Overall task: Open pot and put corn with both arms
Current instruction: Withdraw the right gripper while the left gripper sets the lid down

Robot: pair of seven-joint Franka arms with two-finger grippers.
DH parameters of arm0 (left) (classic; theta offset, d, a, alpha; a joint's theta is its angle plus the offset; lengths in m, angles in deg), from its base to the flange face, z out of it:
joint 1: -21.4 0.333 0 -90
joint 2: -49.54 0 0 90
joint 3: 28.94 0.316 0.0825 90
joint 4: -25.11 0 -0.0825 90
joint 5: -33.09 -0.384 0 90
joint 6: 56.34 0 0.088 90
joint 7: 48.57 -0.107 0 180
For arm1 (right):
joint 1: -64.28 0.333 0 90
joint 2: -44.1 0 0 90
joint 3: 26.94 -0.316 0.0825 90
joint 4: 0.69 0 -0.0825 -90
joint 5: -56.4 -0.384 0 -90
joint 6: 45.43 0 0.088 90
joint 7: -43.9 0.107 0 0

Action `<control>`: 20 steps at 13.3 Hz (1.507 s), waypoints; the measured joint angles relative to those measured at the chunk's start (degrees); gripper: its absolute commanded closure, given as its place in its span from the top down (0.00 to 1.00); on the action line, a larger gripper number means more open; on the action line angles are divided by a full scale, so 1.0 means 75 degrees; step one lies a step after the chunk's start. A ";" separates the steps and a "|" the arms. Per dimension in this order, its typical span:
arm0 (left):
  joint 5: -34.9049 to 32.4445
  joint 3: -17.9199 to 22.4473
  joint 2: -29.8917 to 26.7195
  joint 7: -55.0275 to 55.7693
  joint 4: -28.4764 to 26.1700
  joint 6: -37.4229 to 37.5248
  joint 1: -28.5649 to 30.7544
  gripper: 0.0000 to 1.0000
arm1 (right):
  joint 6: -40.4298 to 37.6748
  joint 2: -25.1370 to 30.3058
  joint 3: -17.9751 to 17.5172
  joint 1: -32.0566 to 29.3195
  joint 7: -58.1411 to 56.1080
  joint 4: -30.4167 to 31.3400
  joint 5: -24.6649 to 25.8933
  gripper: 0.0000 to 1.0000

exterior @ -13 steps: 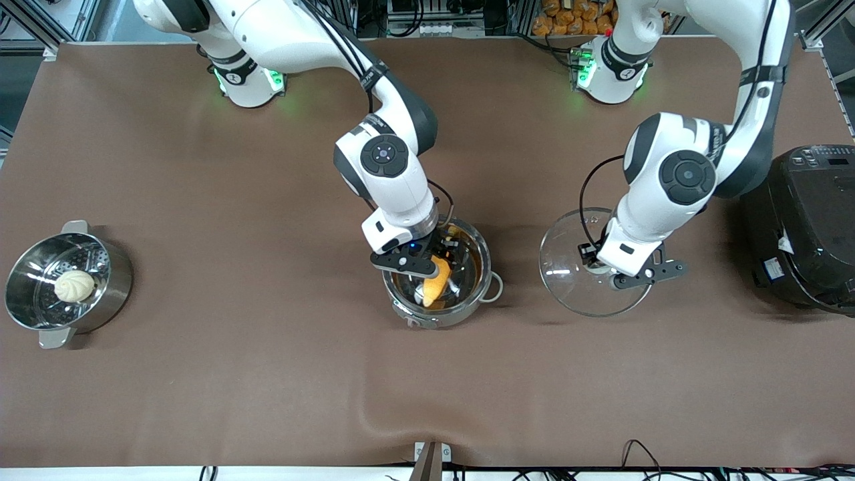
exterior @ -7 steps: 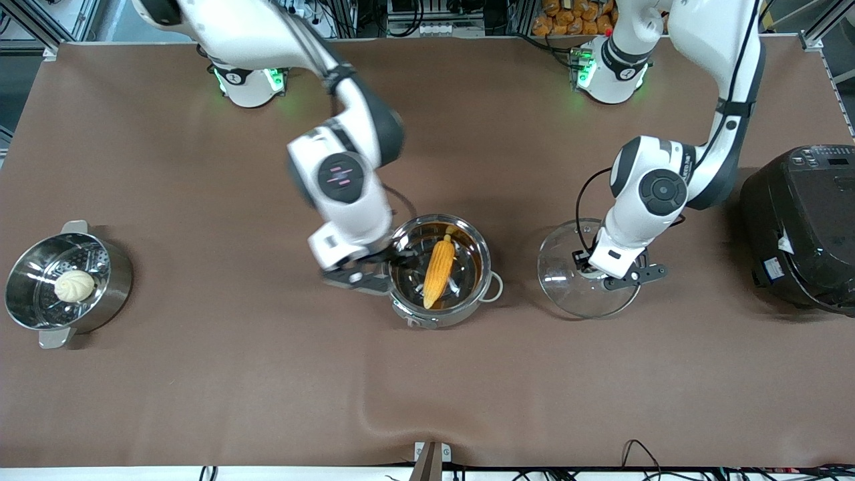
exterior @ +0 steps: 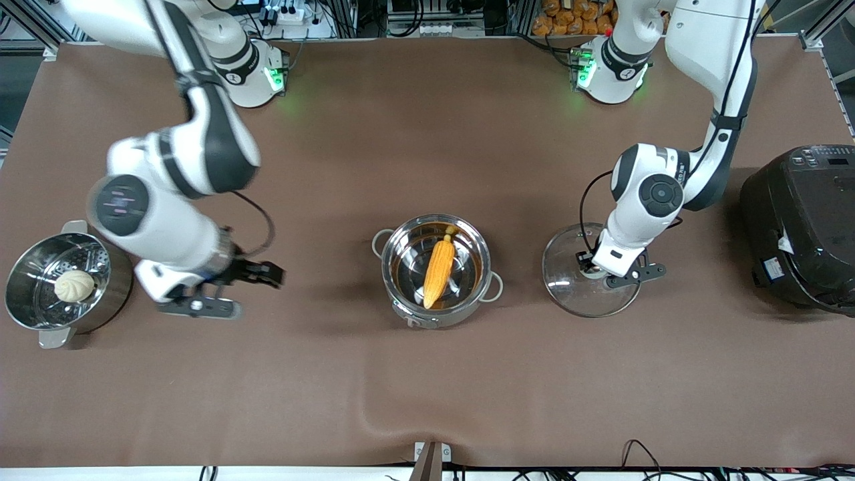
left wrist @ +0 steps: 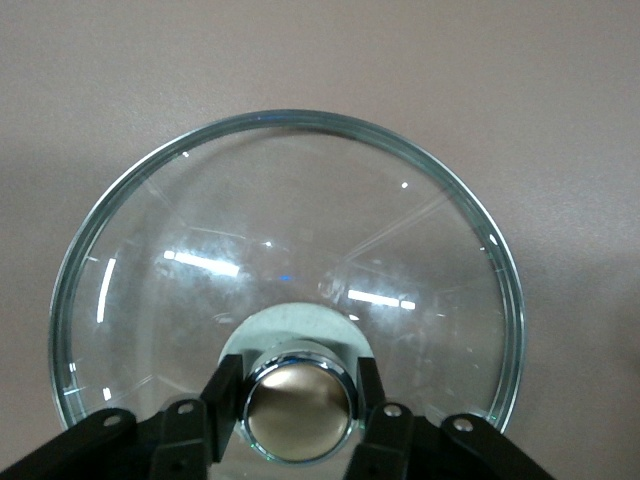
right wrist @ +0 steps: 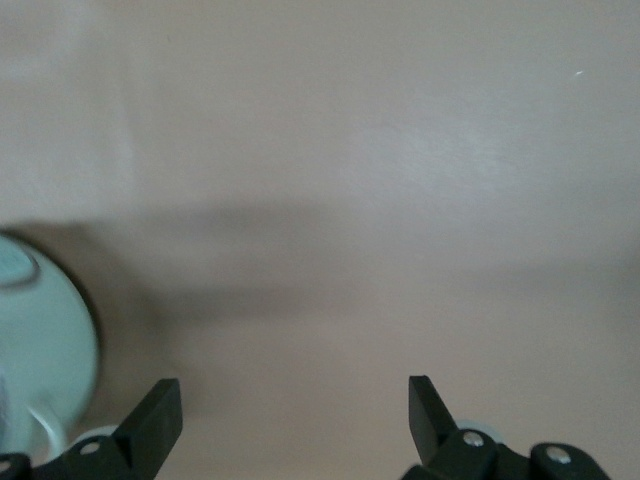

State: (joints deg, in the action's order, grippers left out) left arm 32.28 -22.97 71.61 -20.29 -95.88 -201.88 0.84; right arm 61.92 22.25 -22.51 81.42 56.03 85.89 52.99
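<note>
The shiny steel pot [exterior: 402,294] stands open in the middle of the table, and the yellow-orange corn [exterior: 439,266] lies inside it. The clear glass lid [exterior: 568,294] rests on the table beside the pot, toward the left arm's end. My left gripper [exterior: 594,270] is shut on the lid's copper-coloured knob [left wrist: 298,410], with a finger on each side of it; the glass lid [left wrist: 290,220] fills the left wrist view. My right gripper [exterior: 234,290] is open and empty over bare table between the steamer pot and the pot; its wrist view shows the open gripper [right wrist: 292,400] over brown cloth.
A steel steamer pot [exterior: 107,294] holding a pale bun [exterior: 74,285] stands at the right arm's end; the middle pot's edge shows in the right wrist view [right wrist: 45,350]. A large black rice cooker [exterior: 801,227] stands at the left arm's end. A brown cloth covers the table.
My right gripper let go of the corn in the pot and swung away toward the steamer pot. My left gripper set the lid lower, beside the pot.
</note>
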 measured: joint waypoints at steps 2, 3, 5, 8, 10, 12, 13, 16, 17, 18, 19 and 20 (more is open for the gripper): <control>0.0000 -0.0004 -0.0001 -0.0003 -0.0001 0.0000 0.0007 1.00 | -0.0716 0.0522 0.0001 -0.0356 -0.0626 0.0182 0.0000 1.00; 0.0000 -0.0001 -0.0002 -0.0003 0.0001 0.0001 0.0010 1.00 | -0.1032 0.0787 0.0001 -0.0485 -0.0762 0.0261 0.0006 1.00; 0.0000 0.0011 -0.0054 -0.0003 0.0068 0.0034 0.0024 1.00 | -0.1269 0.1276 -0.0003 -0.0681 -0.0814 0.0518 0.0032 1.00; 0.0000 0.0024 -0.0321 -0.0003 0.0758 0.1067 0.0045 1.00 | -0.1233 0.1775 -0.0006 -0.0937 -0.0851 0.0757 0.0065 1.00; -0.0001 0.0027 -0.0545 -0.0003 0.1724 0.2340 0.0051 1.00 | -0.1199 0.1955 -0.0005 -0.1061 -0.0859 0.0772 0.0242 1.00; -0.0018 0.0042 -0.0716 -0.0003 0.2789 0.3506 0.0060 1.00 | -0.1201 0.2047 -0.0006 -0.1093 -0.0863 0.0821 0.0345 1.00; -0.0098 0.0058 -0.0777 -0.0006 0.3284 0.4011 0.0068 1.00 | -0.1209 0.2065 -0.0010 -0.1095 -0.0863 0.0846 0.0358 1.00; -0.0381 0.0075 -0.1133 -0.0172 0.4472 0.5153 0.0138 1.00 | -0.1215 0.2098 -0.0010 -0.1208 -0.0863 0.0913 0.0367 1.00; -0.0382 0.0075 -0.1357 -0.0192 0.4732 0.5512 0.0146 1.00 | -0.1203 0.2121 -0.0010 -0.1258 -0.0868 0.0909 0.0367 1.00; -0.0382 0.0076 -0.1604 -0.0199 0.4892 0.5849 0.0162 1.00 | -0.1200 0.2166 -0.0010 -0.1308 -0.0922 0.0890 0.0367 1.00; -0.0382 0.0077 -0.1845 -0.0235 0.4954 0.6094 0.0214 1.00 | -0.1246 0.2234 -0.0010 -0.1353 -0.1059 0.0841 0.0367 1.00; -0.0382 0.0077 -0.2025 -0.0364 0.4956 0.6321 0.0318 1.00 | -0.1386 0.2298 -0.0010 -0.1377 -0.1234 0.0730 0.0367 1.00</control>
State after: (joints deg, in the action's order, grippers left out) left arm 29.41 -22.39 56.42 -23.03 -58.72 -154.47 3.22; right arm 51.53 39.49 -22.58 71.09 46.78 91.36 55.74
